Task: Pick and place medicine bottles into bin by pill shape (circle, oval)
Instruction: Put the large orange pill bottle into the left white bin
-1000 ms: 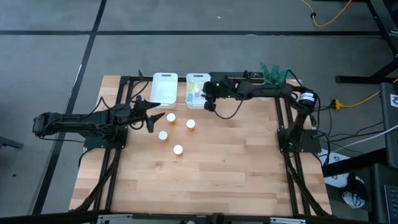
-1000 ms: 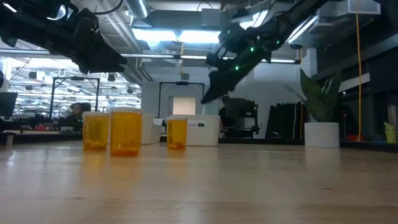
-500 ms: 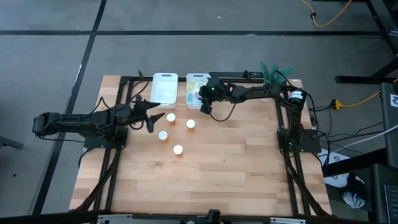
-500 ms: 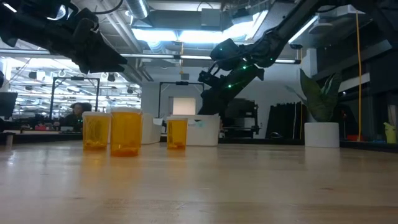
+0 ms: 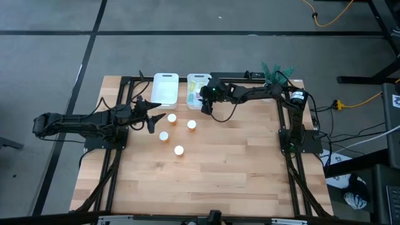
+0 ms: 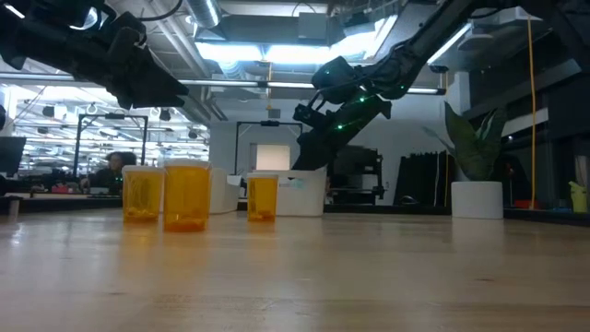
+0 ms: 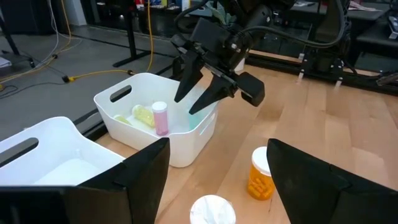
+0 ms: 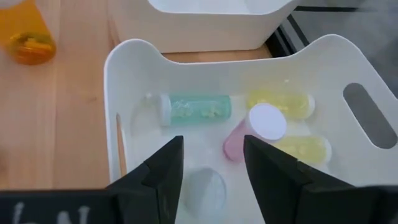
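Observation:
Several orange medicine bottles with white caps stand on the wooden table (image 5: 172, 118) (image 5: 192, 125) (image 5: 164, 135) (image 5: 179, 150). Slim bottles are in the right-hand white bin (image 5: 199, 91): a green one lying down (image 8: 199, 107), a pink one upright (image 8: 249, 134) and two yellow ones lying down (image 8: 280, 102). My right gripper (image 8: 211, 168) hangs open and empty just above this bin, and it also shows in the left wrist view (image 7: 200, 93). My left gripper (image 5: 152, 119) is open and empty, above the table to the left of the orange bottles.
The left-hand white bin (image 5: 164, 87) stands beside the right-hand one at the table's far edge. A white pot with a green plant (image 5: 275, 74) stands at the far right. Black frame rails run along both table sides. The near half of the table is bare wood.
My right gripper has gone down and a little toward the table's left edge, coming in low over the right-hand bin. The bottles on the table have not moved.

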Controlling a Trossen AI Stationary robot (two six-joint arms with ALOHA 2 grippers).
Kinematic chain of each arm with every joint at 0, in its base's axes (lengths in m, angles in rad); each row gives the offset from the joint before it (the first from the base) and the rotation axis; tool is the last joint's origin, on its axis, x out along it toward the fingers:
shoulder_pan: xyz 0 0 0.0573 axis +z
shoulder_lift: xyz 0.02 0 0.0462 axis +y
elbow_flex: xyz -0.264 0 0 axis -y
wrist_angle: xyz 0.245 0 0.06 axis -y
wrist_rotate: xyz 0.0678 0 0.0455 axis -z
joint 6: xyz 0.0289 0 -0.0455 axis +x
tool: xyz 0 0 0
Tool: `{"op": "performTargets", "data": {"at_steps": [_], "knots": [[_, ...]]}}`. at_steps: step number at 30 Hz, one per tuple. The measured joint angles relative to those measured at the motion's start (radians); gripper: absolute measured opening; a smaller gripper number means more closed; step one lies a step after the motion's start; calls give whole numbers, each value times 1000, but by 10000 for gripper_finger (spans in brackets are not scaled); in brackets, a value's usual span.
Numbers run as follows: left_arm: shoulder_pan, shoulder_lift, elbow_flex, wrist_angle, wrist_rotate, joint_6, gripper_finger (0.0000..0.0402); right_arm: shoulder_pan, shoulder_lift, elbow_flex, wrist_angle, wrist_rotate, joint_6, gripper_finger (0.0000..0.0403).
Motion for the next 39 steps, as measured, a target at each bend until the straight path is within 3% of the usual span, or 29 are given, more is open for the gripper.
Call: {"op": "performTargets", "data": {"at_steps": [7,14,22,27,33,39], "knots": [[0,0,0,0,0,0,260,5,-32,77,-24,2,3,171],[0,0,0,-2,0,0,260,46,-148,157,-246,2,123,171],[0,0,0,-3,0,1,260,150,-277,157,-588,0,269,171],[0,0,0,-3,0,0,260,236,-287,156,-805,0,339,171],[-19,0,0,-3,70,-47,260,330,-280,98,-917,0,315,171],[-90,60,21,7,32,-138,256,376,-282,37,-1063,1,324,171]]}}
